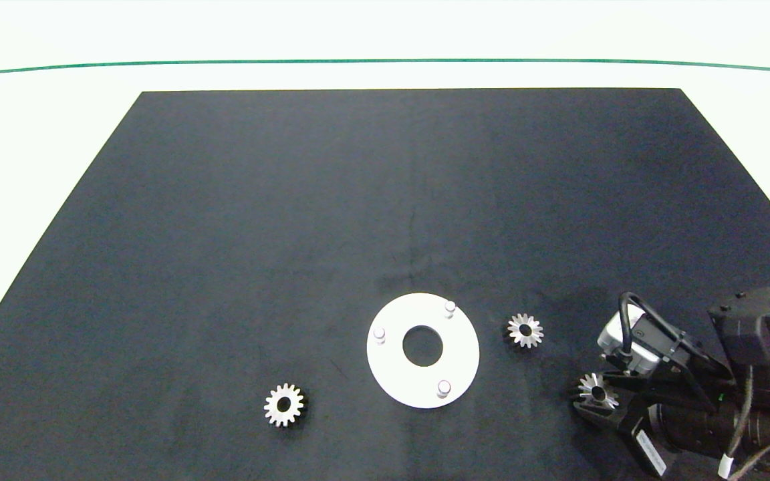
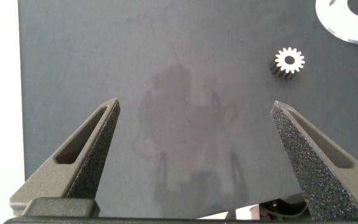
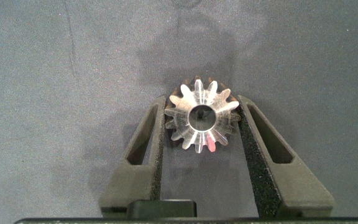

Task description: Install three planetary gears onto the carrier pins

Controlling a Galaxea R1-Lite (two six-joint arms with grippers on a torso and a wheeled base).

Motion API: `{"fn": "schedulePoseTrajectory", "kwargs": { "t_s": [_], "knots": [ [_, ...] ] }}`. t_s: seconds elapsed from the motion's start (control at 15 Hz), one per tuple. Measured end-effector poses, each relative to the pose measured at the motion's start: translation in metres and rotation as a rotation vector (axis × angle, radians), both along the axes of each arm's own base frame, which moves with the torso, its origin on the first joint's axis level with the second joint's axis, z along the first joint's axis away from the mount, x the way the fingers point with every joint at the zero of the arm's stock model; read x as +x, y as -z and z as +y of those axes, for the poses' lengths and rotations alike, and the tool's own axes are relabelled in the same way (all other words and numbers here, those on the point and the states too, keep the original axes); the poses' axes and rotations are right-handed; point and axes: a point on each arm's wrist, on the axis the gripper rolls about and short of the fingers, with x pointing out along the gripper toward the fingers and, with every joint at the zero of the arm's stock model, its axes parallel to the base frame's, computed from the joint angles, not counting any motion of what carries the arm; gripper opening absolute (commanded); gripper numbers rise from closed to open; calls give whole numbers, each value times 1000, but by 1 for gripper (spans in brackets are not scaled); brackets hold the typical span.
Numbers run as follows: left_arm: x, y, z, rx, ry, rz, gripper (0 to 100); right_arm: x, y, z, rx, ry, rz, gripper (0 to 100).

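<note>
A white disc (image 1: pixel 395 364) lies near the mat's front, with three bare carrier pins (image 1: pixel 450 307) standing in a triangle on it. One planetary gear (image 1: pixel 284 404) lies flat to the disc's left, another (image 1: pixel 525 330) to its right. My right gripper (image 1: pixel 592 401) is further right of the disc, shut on the third gear (image 1: pixel 597 391). The right wrist view shows that gear (image 3: pixel 201 118) pinched between both fingers of my right gripper (image 3: pixel 202 106). My left gripper (image 2: pixel 195 104) is open over bare mat, and its view shows the left gear (image 2: pixel 289 60) and the disc's edge (image 2: pixel 337 25).
A black mat (image 1: pixel 291 234) covers the white table (image 1: pixel 37 133), which has a green line along its far side. The right arm's dark body (image 1: pixel 759 374) fills the front right corner. The left arm is out of the head view.
</note>
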Motion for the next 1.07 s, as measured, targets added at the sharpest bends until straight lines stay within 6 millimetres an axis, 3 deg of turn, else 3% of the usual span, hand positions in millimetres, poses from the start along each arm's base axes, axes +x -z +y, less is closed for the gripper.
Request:
{"fn": "schedulePoseTrajectory", "kwargs": {
  "t_s": [0.27,0.73,1.07],
  "knots": [
    [0,1,0,0,6,3,100,0,0,0,-1,0,0,0],
    [1,3,0,1,12,11,100,-1,-3,-1,-10,1,13,0],
    [2,3,0,1,22,16,100,-13,-31,0,-9,-31,10,0]
  ]
}}
